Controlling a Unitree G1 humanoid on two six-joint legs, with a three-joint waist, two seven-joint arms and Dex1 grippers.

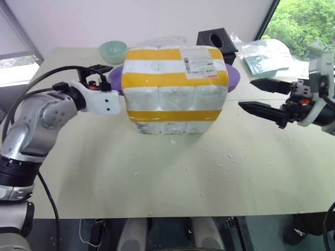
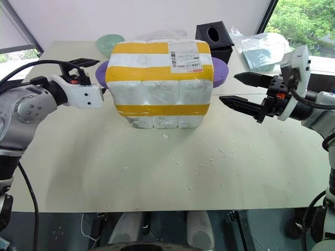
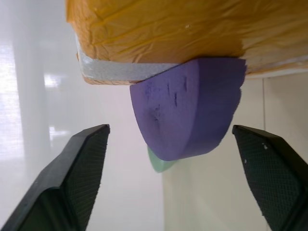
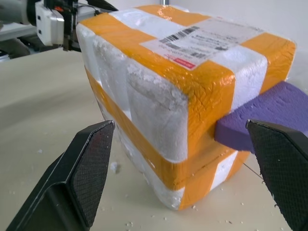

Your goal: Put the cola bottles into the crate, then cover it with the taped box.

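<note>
The taped box (image 1: 175, 78), white styrofoam with wide yellow bands and a shipping label on top, stands mid-table. No crate shows beneath it. The cola bottles are hidden. My left gripper (image 1: 107, 78) is open at the box's left end. Its fingers (image 3: 82, 168) stand on either side of a purple foam piece (image 3: 187, 115) without touching it. My right gripper (image 1: 246, 92) hangs open a short way off the box's right end (image 4: 192, 96), holding nothing.
The purple foam (image 1: 234, 78) sticks out behind the box on both sides. A mint bowl (image 1: 113, 51), a black tissue box (image 1: 216, 39) and plastic bags (image 1: 267, 55) sit along the back. Styrofoam crumbs (image 1: 209, 167) dot the table (image 1: 157, 183).
</note>
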